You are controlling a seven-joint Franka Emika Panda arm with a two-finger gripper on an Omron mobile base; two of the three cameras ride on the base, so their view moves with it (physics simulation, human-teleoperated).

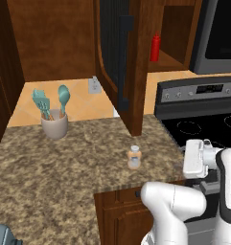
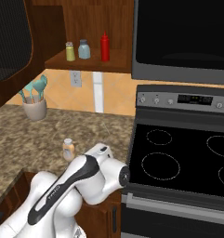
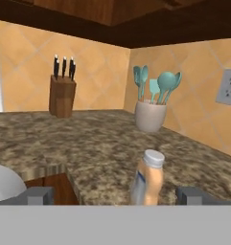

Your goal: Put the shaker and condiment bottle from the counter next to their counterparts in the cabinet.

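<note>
A short way ahead, condiment bottle (image 3: 148, 177) stands beyond the hand's (image 3: 114, 194) wide-open fingers, nothing gripped yet; utensil crock (image 3: 149, 116) at 1 o'clock on the table (image 3: 88, 143).

Nothing here can be read outright. The stove's control panel (image 2: 179, 99) carries a small dark display with faint digits, too blurred to make out from either side. The little bottle (image 3: 148, 178) on the counter (image 1: 64, 162) has a white label with a bluish patch, but no letters resolve on it. The robot's arm (image 2: 55, 193) bears small grey lettering along its dark stripe, too tiny to tell. The red bottle (image 2: 104, 47) and the two jars beside it in the cabinet (image 2: 92, 62) show no print that I can make out.
</note>
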